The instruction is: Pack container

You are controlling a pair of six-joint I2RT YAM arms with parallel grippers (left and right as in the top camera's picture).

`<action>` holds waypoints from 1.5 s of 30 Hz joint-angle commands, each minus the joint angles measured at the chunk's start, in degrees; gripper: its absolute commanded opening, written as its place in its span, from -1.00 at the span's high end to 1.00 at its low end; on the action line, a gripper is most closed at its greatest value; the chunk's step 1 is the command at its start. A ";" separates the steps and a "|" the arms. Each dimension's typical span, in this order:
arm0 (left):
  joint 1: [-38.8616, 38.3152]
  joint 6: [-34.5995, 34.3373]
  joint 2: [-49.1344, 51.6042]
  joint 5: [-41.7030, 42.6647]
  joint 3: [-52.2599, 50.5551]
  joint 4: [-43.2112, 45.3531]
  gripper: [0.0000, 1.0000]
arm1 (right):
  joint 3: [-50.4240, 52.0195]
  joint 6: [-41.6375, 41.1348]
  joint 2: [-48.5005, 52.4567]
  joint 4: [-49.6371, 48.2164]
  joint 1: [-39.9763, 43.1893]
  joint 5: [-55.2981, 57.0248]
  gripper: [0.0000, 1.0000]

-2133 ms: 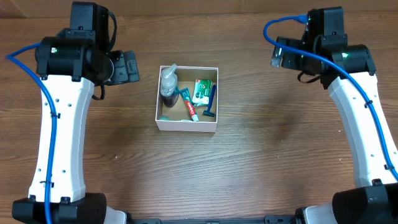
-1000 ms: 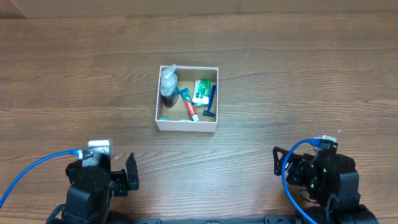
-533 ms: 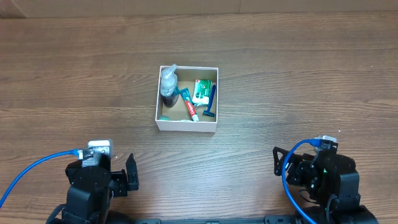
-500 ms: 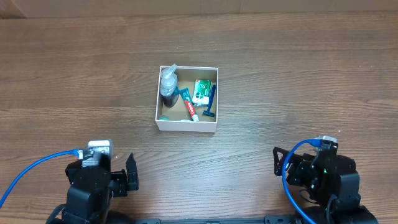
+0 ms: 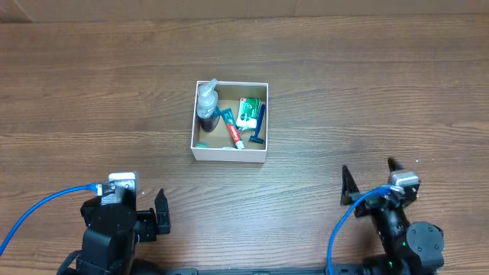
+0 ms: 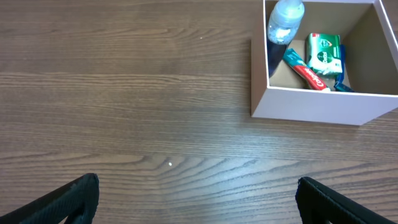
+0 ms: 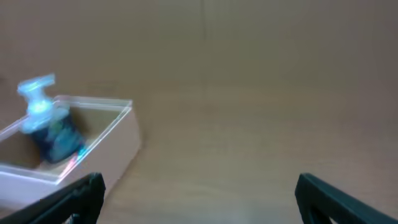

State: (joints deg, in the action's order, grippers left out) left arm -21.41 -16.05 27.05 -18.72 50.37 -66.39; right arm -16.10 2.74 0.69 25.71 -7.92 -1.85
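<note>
The container (image 5: 229, 155) is a square white-walled box with a brown inside, at the table's middle. In it lie a clear spray bottle (image 5: 207, 103), a red-and-teal toothpaste tube (image 5: 231, 131), a green-and-white packet (image 5: 247, 112) and a blue razor (image 5: 259, 126). My left gripper (image 5: 157, 214) is open and empty at the front left, well short of the box (image 6: 311, 106); its fingers (image 6: 198, 182) are spread wide. My right gripper (image 5: 367, 166) is open and empty at the front right, its fingers (image 7: 199, 180) spread, with the box (image 7: 118, 146) to its far left.
Bare wooden tabletop (image 5: 344, 92) surrounds the box on all sides. Blue cables (image 5: 38, 210) trail from both folded arms at the front edge.
Both arms have drawn back from beside the box to the front edge. In the last half second the right gripper has tipped up, its open fingers now pointing away from me. The box has not moved.
</note>
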 commanded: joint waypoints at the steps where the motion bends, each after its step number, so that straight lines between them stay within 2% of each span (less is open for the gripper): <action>1: -0.37 1.07 -0.44 -0.74 -0.20 0.13 -1.00 | 8.96 9.77 -0.52 -14.05 -0.22 0.72 -1.00; 4: -0.37 1.07 -0.44 -0.74 -0.20 0.13 -1.00 | 15.78 9.73 -0.52 -25.33 -0.22 0.74 -1.00; 7: -0.37 1.07 -0.44 -0.74 -0.20 0.13 -1.00 | 15.63 9.27 -0.52 -20.96 -0.22 0.66 -1.00; 34: -0.33 1.07 -0.44 -0.74 -0.20 0.13 -0.99 | 15.63 9.27 -0.52 -20.94 -0.28 0.70 -1.00; 39: 7.08 1.09 -0.66 1.42 -0.52 0.24 -1.00 | 15.63 9.29 -0.52 -20.94 -0.28 0.70 -1.00; 41: 11.41 2.38 -1.27 4.22 -2.27 1.75 -1.00 | 15.63 9.27 -0.52 -20.94 -0.26 0.70 -1.00; 42: 14.60 6.49 -2.86 7.87 -5.90 5.31 -1.00 | 15.63 9.27 -0.52 -20.94 -0.28 0.70 -1.00; 45: 16.26 13.27 -9.07 12.17 -16.92 17.07 -1.00 | 15.63 9.29 -0.52 -20.94 -0.28 0.70 -1.00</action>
State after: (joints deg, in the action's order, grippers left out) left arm -6.79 -11.40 23.49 -13.32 42.78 -56.53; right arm -1.04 11.88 0.64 5.10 -7.92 -1.45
